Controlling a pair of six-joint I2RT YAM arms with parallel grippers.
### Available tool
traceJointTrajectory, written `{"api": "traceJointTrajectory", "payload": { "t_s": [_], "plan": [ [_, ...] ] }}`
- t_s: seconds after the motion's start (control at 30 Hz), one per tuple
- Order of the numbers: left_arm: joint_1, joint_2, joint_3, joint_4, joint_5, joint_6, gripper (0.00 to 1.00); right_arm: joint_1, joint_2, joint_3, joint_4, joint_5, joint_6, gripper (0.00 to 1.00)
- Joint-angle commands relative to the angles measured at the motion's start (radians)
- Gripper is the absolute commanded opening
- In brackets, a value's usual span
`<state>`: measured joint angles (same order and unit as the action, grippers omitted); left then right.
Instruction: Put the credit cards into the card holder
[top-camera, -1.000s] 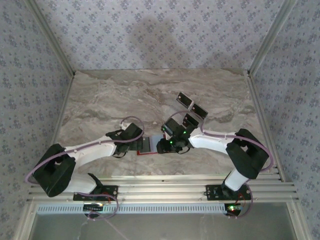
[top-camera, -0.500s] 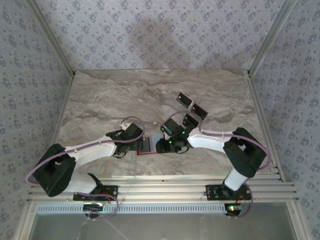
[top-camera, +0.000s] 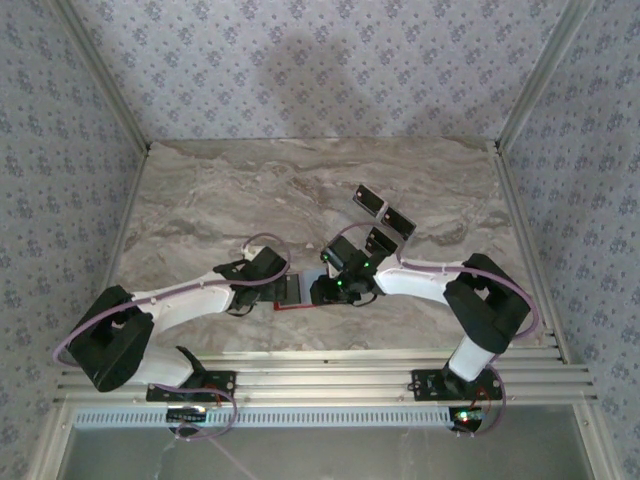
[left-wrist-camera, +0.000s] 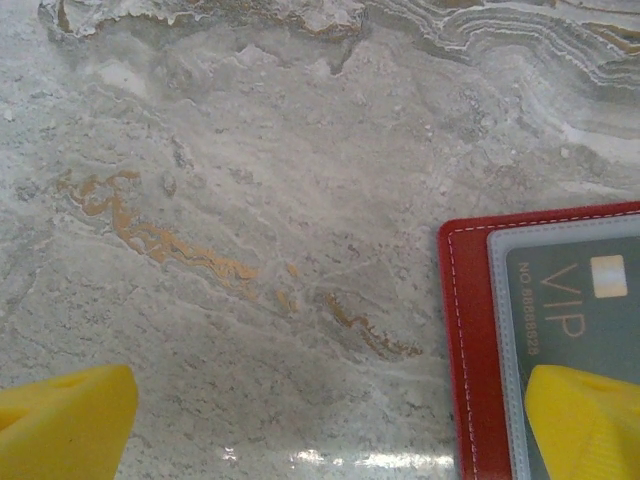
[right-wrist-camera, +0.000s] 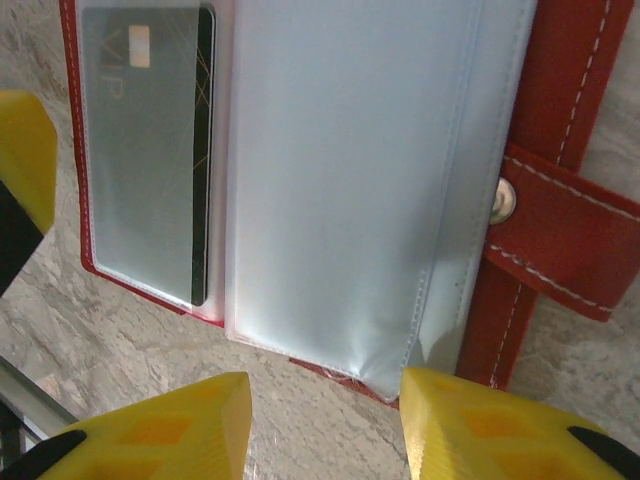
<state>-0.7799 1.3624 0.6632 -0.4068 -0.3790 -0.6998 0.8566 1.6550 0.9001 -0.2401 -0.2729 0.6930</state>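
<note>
Red wallet (right-wrist-camera: 575, 60) lies open on marble table (left-wrist-camera: 250, 200), midway between both arms near front edge. Grey VIP card (right-wrist-camera: 140, 150) sits inside clear sleeve (right-wrist-camera: 330, 180). Strap (right-wrist-camera: 560, 245) with snap (right-wrist-camera: 503, 198) lies flat at wallet's side. Left gripper (left-wrist-camera: 325, 400) released, spread wide, one fingertip (left-wrist-camera: 580, 420) over VIP card. Right gripper (right-wrist-camera: 325, 400) released, half spread above wallet's edge, grasping nothing. Dark card (top-camera: 368, 200) and second card (top-camera: 398, 222) lie loose farther back, beyond right arm.
</note>
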Motion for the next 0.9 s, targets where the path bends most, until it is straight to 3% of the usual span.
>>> {"api": "traceJointTrajectory", "payload": {
  "t_s": [0.0,0.87],
  "plan": [
    [-0.006,-0.002,0.015,0.002,-0.012,-0.002,1.00,-0.007,0.013,0.006,0.013,-0.015,0.029,0.46],
    [-0.009,-0.001,0.015,0.006,-0.015,-0.001,1.00,-0.015,-0.007,-0.026,0.047,-0.009,0.067,0.44]
  ]
}}
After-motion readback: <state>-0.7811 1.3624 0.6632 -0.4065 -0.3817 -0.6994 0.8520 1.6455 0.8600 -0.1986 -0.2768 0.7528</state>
